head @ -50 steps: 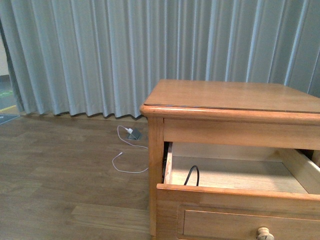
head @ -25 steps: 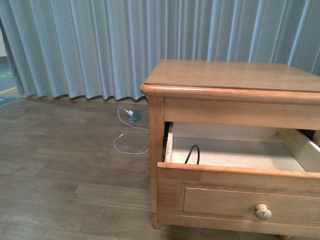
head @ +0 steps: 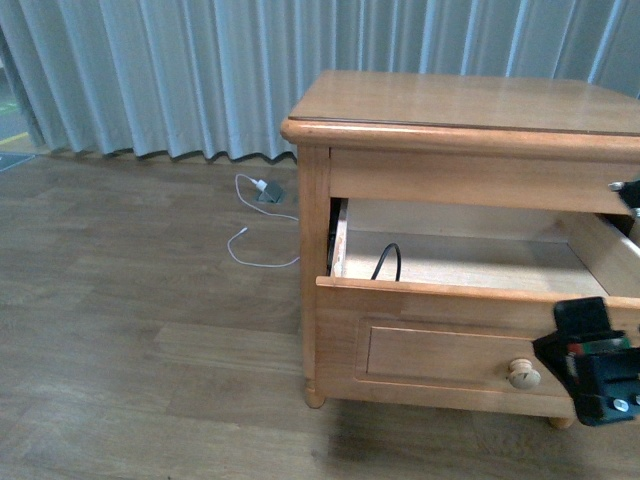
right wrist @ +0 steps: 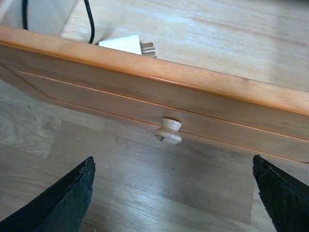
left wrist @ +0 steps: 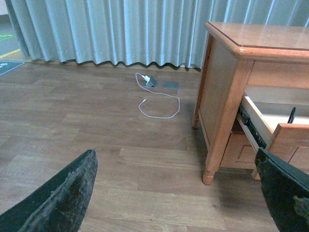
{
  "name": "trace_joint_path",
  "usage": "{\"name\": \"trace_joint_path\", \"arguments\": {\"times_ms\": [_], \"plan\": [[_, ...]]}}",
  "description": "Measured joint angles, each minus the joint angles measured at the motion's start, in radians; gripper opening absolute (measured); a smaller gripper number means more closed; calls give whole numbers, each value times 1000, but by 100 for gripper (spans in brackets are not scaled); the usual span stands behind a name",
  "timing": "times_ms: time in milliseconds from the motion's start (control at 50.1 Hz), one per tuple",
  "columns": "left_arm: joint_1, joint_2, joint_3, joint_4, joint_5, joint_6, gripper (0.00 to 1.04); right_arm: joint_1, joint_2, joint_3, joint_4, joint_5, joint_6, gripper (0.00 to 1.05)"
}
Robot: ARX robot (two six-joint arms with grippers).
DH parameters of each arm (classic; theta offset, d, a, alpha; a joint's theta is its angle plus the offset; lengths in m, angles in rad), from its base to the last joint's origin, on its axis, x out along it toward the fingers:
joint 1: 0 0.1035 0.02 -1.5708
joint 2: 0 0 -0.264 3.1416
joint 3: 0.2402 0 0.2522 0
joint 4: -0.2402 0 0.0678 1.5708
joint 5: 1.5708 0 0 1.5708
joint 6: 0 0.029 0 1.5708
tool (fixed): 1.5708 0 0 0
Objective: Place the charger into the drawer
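While the charger (right wrist: 126, 44) lies in the open drawer (right wrist: 193, 96), the right gripper (right wrist: 173, 158) is held off the table's (head: 460, 100) front edge, fingers (right wrist: 63, 203) spread wide.

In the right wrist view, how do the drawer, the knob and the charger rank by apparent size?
Largest: drawer, by far.
Then charger and knob, about alike; the drawer front hides part of the charger, so I do not rank them.

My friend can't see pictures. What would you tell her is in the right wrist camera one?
A white charger with a black cable lies inside the open wooden drawer, just behind its front panel. The right end effector hangs open before the drawer's round pale knob, not touching it, over a wooden floor.
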Motion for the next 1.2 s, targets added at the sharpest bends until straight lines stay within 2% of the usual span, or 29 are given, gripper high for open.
{"name": "trace_joint_path", "arguments": {"times_ms": [539, 858, 1098, 1198], "plan": [[0, 0, 0, 0, 0, 0, 99, 17, 391, 248, 320, 232, 75, 97], [0, 0, 0, 0, 0, 0, 99, 5, 557, 414, 377, 277, 99, 97], [0, 0, 0, 0, 0, 0, 99, -11, 664, 544, 409, 380, 140, 97], [0, 0, 0, 0, 0, 0, 99, -15, 703, 589, 435, 454, 160, 97]]}}
